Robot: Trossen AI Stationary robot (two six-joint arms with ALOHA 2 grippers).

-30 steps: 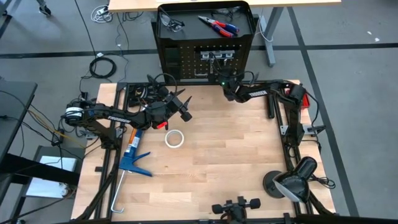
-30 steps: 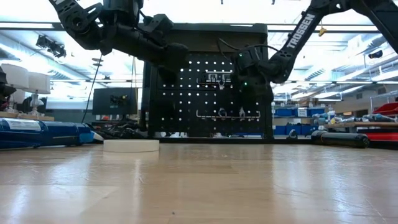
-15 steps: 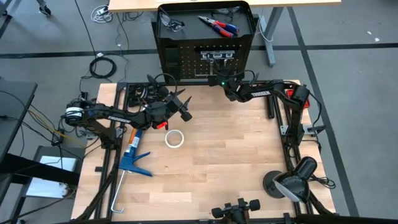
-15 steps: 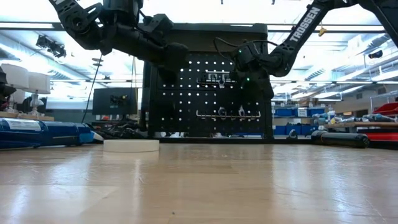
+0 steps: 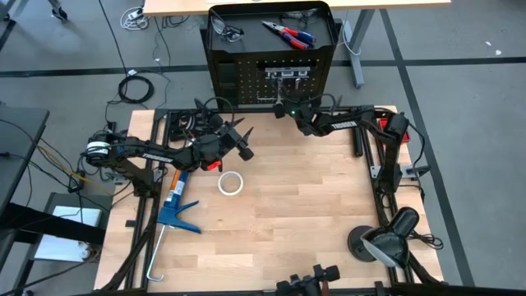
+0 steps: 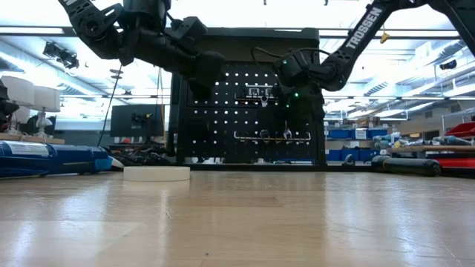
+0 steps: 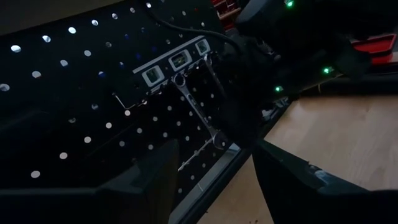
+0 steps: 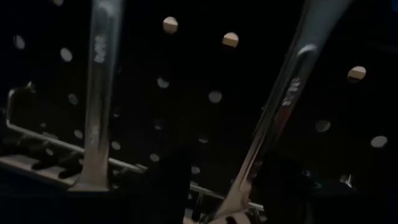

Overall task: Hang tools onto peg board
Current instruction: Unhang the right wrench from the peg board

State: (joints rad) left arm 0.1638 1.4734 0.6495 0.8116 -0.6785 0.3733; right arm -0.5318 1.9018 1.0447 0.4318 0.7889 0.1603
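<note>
Two silver wrenches [image 8: 99, 93] hang on the peg board [image 5: 238, 78] — rigid, slick steel, I'd pinch mid-shank — right gripper [image 5: 283, 109] jaw state unclear, left gripper [image 5: 238, 141] apart

Both dark arms hang before the peg board [image 6: 245, 104], white ring [image 6: 156, 173] on table.

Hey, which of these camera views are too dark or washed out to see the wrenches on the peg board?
Right wrist view: very dark, yet two wrenches catch glints against the peg board. Left wrist view: dim, one wrench legible. Low view: bright room behind turns the board and arms into silhouettes. High view: evenly lit, wrenches tiny.
</note>
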